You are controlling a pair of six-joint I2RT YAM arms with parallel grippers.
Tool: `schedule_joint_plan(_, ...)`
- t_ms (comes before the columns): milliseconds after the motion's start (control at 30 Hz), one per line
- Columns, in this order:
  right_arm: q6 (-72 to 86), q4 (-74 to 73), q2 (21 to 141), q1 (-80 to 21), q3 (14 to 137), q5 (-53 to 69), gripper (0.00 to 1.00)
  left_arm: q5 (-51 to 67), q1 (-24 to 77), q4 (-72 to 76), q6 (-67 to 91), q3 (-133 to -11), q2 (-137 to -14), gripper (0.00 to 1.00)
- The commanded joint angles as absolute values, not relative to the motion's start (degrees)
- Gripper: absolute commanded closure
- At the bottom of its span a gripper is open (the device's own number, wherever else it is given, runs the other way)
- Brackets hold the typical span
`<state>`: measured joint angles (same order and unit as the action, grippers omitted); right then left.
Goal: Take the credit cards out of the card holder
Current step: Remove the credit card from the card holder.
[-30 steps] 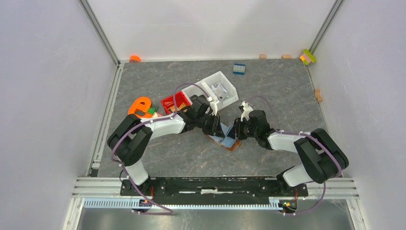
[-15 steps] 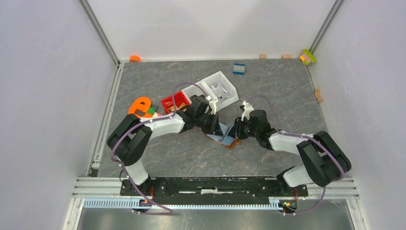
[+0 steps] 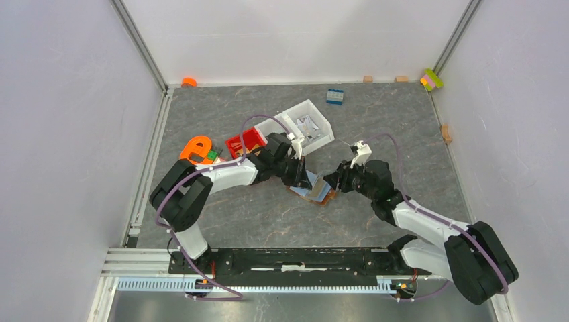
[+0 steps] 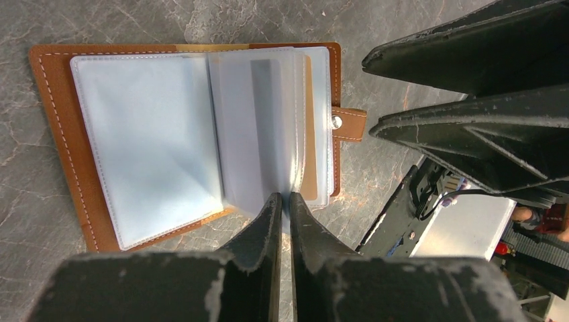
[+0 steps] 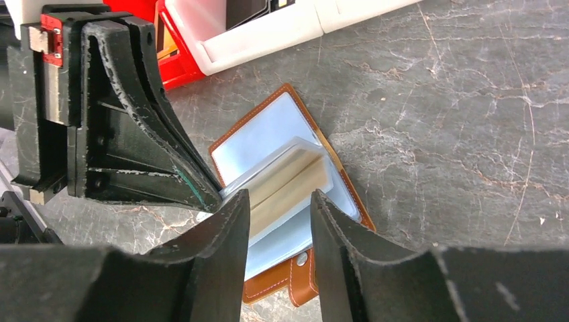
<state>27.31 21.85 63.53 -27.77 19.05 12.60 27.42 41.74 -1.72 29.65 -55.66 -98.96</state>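
The brown card holder (image 3: 313, 193) lies open on the desk (image 3: 402, 121), centre of frame. Left jaws, almost closed, pinch its clear sleeves (image 4: 262, 121); right jaws half open, empty, near the tan card (image 5: 293, 182).

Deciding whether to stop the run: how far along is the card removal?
Done: the card holder lies open. In hand: the left gripper pinches up a plastic sleeve; the open right gripper hovers by the sleeved tan card. Left: pulling the cards out; none visibly out.
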Motion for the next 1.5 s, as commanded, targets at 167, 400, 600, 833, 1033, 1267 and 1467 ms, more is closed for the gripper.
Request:
schedule_joint_plan(167,26.89,29.79,69.44,-29.94,21.03,16.54,0.52,28.01,41.4,-1.07,30.0,-56.07,-98.7,0.88)
schedule_joint_plan(400,27.1,28.67,75.11,-30.64,23.82,15.84,0.52,28.91,41.35,-0.88,30.21,-56.15,-98.98,0.88)
schedule_joint_plan(600,27.4,29.53,74.95,-30.75,23.31,15.9,0.5,30.06,41.4,-0.57,30.51,-56.27,-99.49,0.88)
schedule_joint_plan(833,27.13,26.67,77.07,-30.85,24.84,14.17,0.53,30.54,41.4,-0.29,30.68,-56.17,-99.41,0.88)
schedule_joint_plan(1033,26.76,23.15,78.06,-30.85,25.85,12.26,0.55,30.94,41.4,-0.26,31.01,-55.99,-99.18,0.81)
schedule_joint_plan(1267,28.32,26.23,77.27,-30.84,24.56,17.48,0.63,30.84,41.4,-0.26,31.08,-55.98,-99.32,0.77)
schedule_joint_plan(1467,31.27,32.77,78.36,-30.94,23.52,25.13,0.64,32.58,41.48,1.49,31.31,-55.99,-99.8,0.84)
